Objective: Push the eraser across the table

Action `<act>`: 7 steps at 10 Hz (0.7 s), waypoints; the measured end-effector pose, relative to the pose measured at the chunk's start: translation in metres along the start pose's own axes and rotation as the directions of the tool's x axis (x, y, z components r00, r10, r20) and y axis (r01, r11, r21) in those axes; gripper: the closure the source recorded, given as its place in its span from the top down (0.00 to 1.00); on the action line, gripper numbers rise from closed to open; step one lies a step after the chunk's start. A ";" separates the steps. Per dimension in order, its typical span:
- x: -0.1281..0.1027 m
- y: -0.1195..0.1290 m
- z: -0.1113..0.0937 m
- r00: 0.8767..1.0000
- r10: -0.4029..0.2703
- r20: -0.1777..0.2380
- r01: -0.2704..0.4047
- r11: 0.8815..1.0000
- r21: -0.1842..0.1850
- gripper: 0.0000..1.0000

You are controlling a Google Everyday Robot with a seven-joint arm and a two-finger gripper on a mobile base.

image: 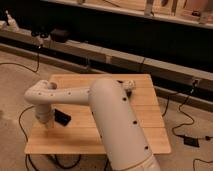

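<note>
Approach looks like the step in hand: the gripper [47, 124] hangs low over the left part of the tabletop [150, 135], jaws closed together and holding nothing. It is just beside the eraser [62, 117], which lies flat on the side toward the tabletop's middle. Whether the two touch I cannot tell. The next move likely calls for a low sideways sweep across the wood, with the closed tip kept square against the eraser so it slides rather than pivots away.

Table [150, 115]: matt light wood (plank grain). Eraser [62, 118]: matt blk. Arm [115, 120]: smooth white plastic; gripper [48, 126] by table's left edge.
</note>
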 end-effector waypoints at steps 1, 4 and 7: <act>0.003 0.006 -0.002 1.000 -0.001 -0.020 0.001 1.000 -0.015 0.00; 0.004 0.029 -0.014 0.998 0.006 -0.062 -0.010 0.998 -0.064 0.00; 0.001 0.039 -0.019 0.998 0.029 -0.062 -0.034 0.996 -0.081 0.00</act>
